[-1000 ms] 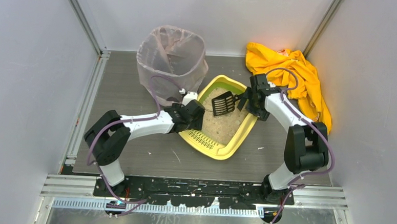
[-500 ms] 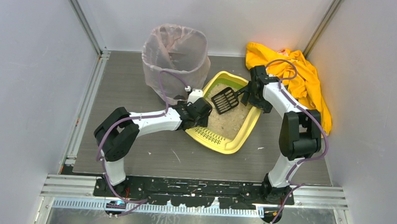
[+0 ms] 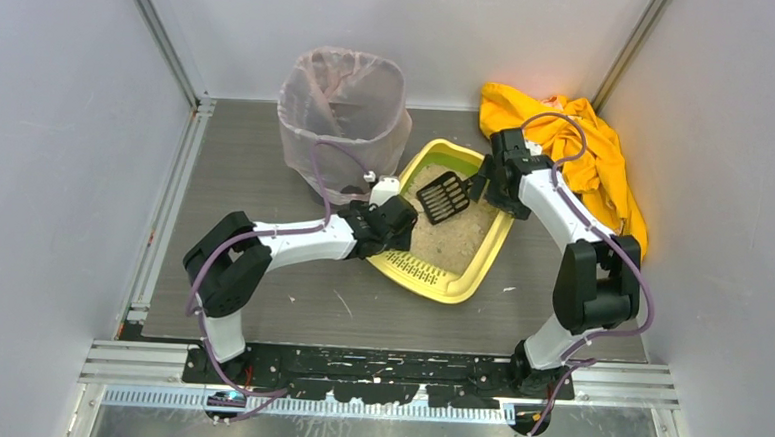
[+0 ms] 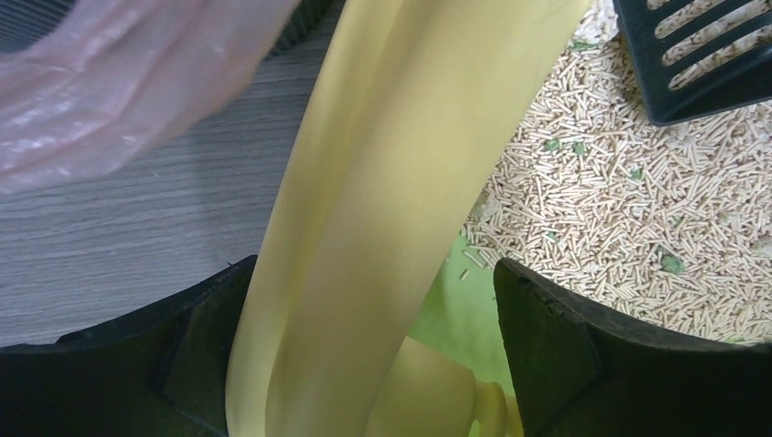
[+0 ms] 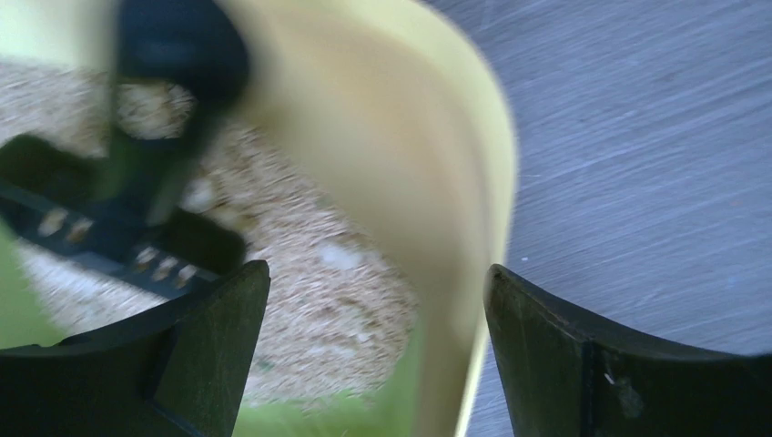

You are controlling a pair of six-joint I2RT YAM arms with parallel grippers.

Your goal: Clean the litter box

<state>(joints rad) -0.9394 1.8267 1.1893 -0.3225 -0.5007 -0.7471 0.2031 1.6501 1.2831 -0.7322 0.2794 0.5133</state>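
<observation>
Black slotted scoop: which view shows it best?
Top external: the black scoop's whole slotted blade shows over the litter box, its handle toward the right gripper. Left wrist catches only a sharp corner of its slotted blade; right wrist shows it blurred and partly cropped.

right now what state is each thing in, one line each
litter box: flat on the table, pellet litter inside
scoop: lying in the litter
bin: upright, bag-lined
yellow cloth: crumpled
left claw: open, straddling the box rim
right claw: open, straddling the rim
</observation>
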